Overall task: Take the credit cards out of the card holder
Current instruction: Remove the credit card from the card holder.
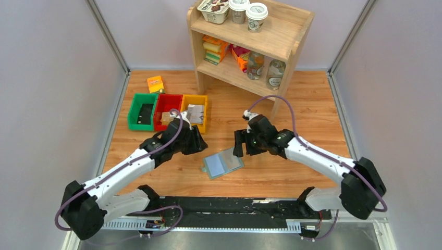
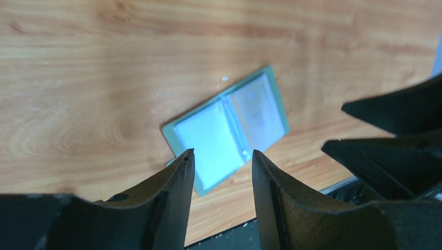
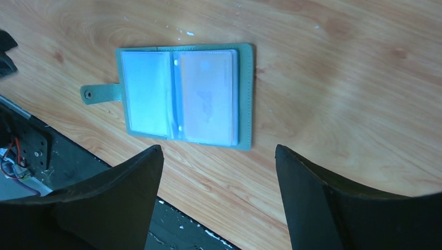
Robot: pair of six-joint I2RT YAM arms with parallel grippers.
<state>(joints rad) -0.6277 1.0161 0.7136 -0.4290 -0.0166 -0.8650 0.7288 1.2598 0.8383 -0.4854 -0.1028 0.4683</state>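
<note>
We list: left gripper (image 2: 221, 156), jaws parted, holding nothing; right gripper (image 3: 218, 148), jaws wide apart, holding nothing; card holder (image 3: 148, 94), sage-green, lying open and flat on the wooden counter (image 3: 339, 78) between them (snap tab (image 3: 99, 94) loose, pale card (image 3: 206, 96) showing in one pocket).

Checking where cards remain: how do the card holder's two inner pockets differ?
The tab-side pocket looks plain pale blue, the far pocket pinkish with a faint mark. The tab-side pocket adjoins the snap tab, the far pocket the wider green border. Both lie flat, face up.
</note>
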